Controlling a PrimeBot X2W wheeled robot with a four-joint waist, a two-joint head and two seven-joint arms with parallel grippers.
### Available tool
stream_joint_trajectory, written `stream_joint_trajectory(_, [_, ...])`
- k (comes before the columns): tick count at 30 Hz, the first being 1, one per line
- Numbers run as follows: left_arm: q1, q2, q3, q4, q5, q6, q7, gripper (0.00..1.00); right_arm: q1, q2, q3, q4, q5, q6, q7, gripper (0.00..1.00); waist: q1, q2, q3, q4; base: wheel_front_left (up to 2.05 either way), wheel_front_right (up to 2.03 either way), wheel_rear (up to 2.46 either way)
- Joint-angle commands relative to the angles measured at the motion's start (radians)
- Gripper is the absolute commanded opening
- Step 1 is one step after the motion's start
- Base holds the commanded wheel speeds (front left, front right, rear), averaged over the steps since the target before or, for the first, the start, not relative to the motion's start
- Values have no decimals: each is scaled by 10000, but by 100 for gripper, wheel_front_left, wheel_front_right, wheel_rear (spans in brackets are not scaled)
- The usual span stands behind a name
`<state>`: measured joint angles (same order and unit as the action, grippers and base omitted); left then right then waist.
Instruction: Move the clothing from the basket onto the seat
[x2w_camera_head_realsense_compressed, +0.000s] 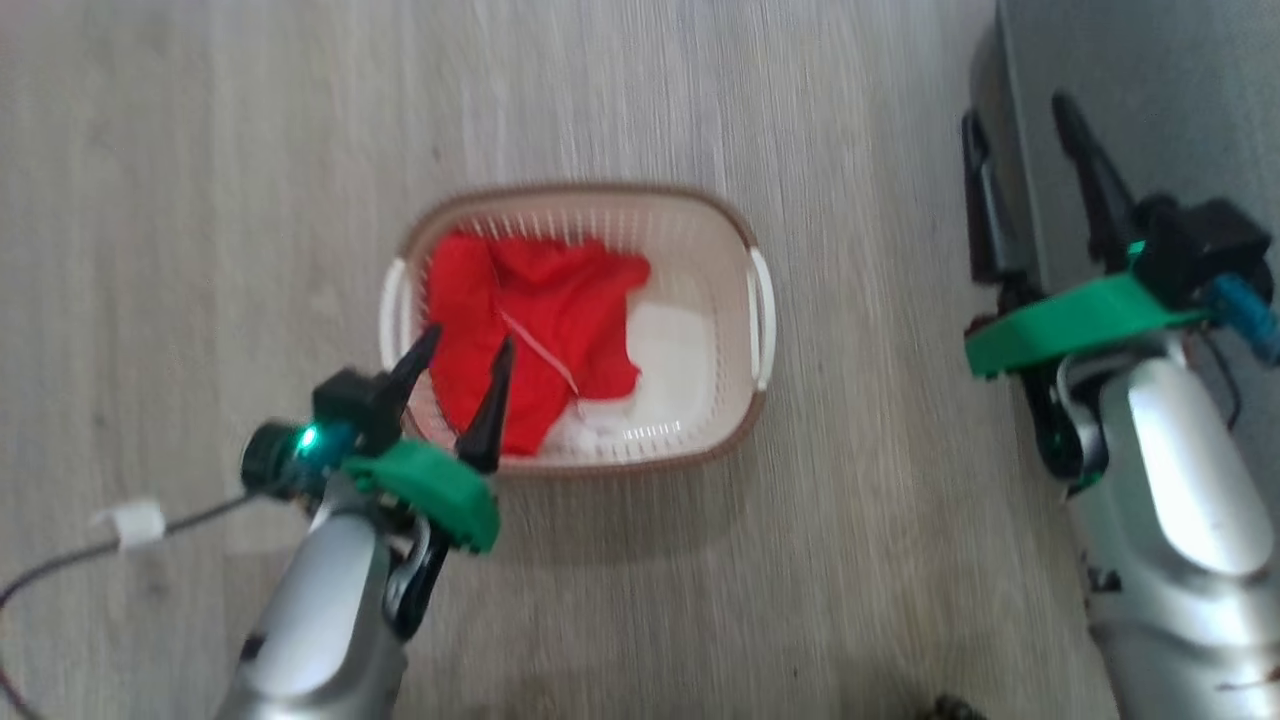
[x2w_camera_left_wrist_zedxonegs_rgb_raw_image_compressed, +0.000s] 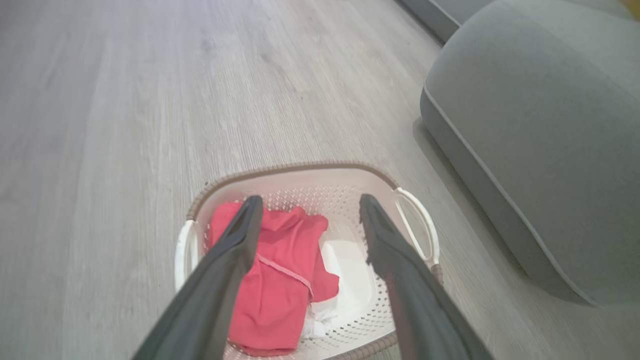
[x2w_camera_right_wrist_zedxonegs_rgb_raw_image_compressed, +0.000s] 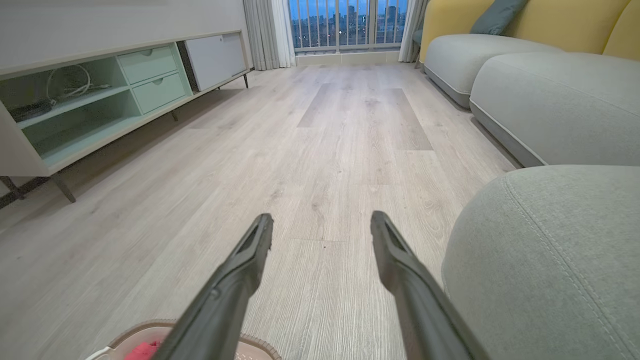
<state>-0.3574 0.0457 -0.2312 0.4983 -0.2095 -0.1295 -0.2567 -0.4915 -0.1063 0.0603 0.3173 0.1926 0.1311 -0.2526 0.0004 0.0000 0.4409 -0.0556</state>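
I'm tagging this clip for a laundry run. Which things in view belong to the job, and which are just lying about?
Part of the job: red clothing, cream laundry basket, grey-green seat cushion, left gripper, open over the basket, right gripper, open.
Just lying about: mint media cabinet, curtains, teal cushion on the yellow sofa, tagged cable.
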Motion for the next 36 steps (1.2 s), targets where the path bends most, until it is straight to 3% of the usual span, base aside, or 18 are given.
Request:
stream_joint_trajectory(1, [-508,123,3,6,119,-11,-51,100,-221,12,193,-396,-144,-4,-91,100,-4,0,1085,-351,0,0,0])
stream_joint_trajectory(15, [-3598,174,-1320,2745,715,-11,-51,100,-914,148,62,-934,-427,-4,-91,100,-4,0,3276,-753,0,0,0])
stream_joint_trajectory(30, [-6664,637,-2098,6758,1953,626,-11,100,-1353,360,40,-1542,-558,-4,-91,100,-4,0,4733,-1208,0,0,0])
stream_joint_trajectory(36, [-7220,705,-2395,7502,2145,691,158,100,-1567,450,120,-1788,-566,-4,-91,100,-4,0,5161,-1433,0,0,0])
